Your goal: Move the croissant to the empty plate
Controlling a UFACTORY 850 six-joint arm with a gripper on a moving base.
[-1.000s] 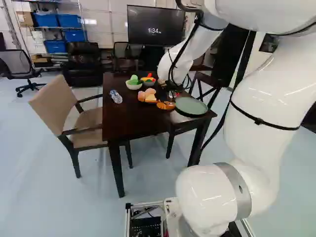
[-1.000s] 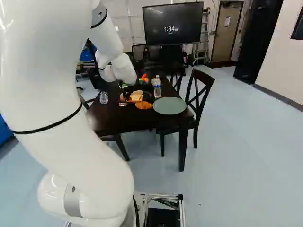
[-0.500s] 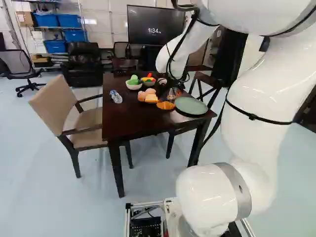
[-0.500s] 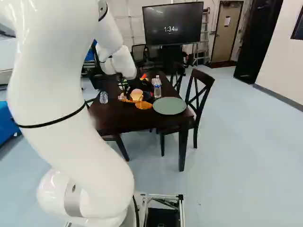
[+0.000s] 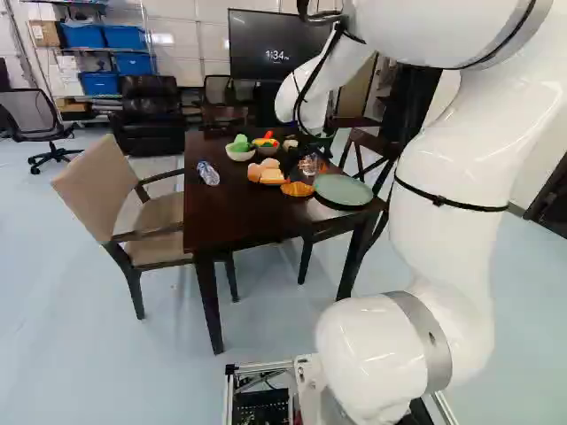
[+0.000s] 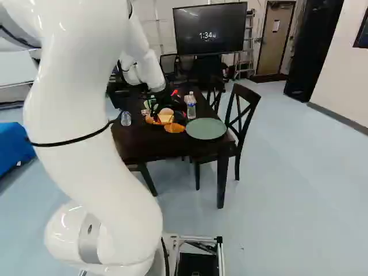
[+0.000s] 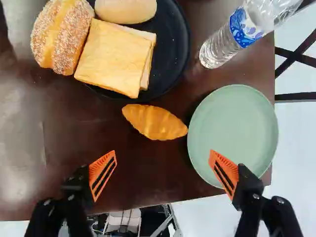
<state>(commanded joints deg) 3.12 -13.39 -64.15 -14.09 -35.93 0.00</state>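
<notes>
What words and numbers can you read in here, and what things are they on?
"1:34": on the big black screen behind the table. The tiny letters beside it are too small to read.
Blue label on the bottle near the green plate: can't make out the writing.
Other bottle: too small to read any writing.
White paper on the door: too small to read.

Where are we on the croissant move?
Done: gripper is open, above the table. In hand: nothing; the croissant lies between the black plate and the green plate. Left: grasp it, lift it, set it on the bare green plate.
</notes>
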